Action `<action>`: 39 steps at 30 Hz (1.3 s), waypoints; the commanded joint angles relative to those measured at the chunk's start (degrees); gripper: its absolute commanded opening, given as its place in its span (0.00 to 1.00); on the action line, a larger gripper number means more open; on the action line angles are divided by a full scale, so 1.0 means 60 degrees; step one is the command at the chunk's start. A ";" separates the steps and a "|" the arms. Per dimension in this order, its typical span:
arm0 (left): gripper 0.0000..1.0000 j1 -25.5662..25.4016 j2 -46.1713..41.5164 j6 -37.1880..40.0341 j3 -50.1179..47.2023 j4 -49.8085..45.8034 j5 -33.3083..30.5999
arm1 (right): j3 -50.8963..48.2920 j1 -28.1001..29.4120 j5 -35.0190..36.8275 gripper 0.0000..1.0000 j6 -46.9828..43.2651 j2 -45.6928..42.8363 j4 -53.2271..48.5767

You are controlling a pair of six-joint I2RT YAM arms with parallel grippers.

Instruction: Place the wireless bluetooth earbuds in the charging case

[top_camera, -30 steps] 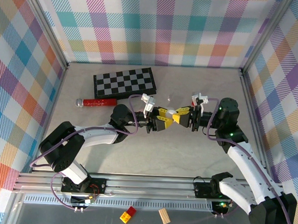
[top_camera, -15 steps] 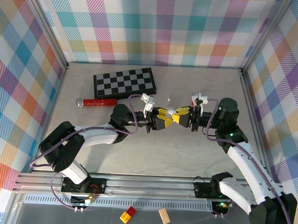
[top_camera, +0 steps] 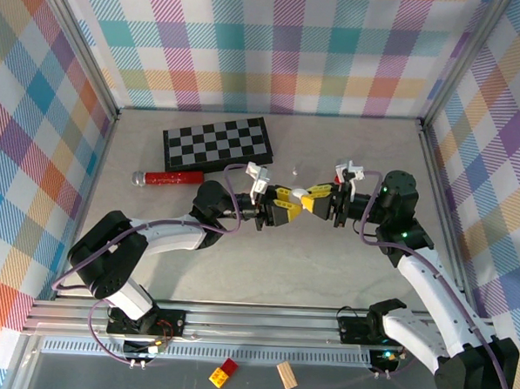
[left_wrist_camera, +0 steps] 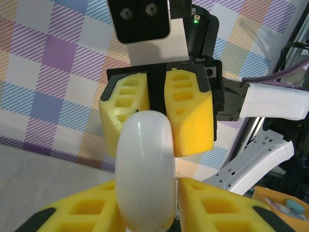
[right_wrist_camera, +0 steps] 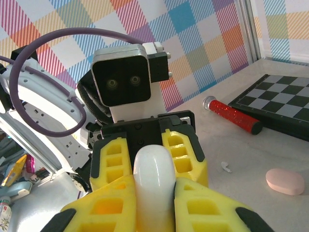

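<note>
Two arms are seen meeting above the middle of the pale table [top_camera: 344,260], tip to tip. A folded chessboard [top_camera: 217,143] is laid at the back left, with a red tube [top_camera: 169,178] just in front of it. The left fingers [top_camera: 285,206] are closed narrowly on one end of a white case [left_wrist_camera: 145,169], which is held clear of the table. The right fingers [top_camera: 318,200] are pressed almost together on its other end, so the case is gripped from both sides. A pink case [right_wrist_camera: 285,181] is left lying flat on the table beside the pair. One tiny white earbud [right_wrist_camera: 225,167] is seen loose on the table between the red tube and the pink case, touching neither and apart from both sets of fingers.
</note>
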 commanded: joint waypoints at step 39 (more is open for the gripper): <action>0.16 0.0520 -0.0114 0.2081 -0.0658 -0.0783 0.0282 | 0.1261 0.0137 0.2961 0.75 0.0004 0.0293 -0.1566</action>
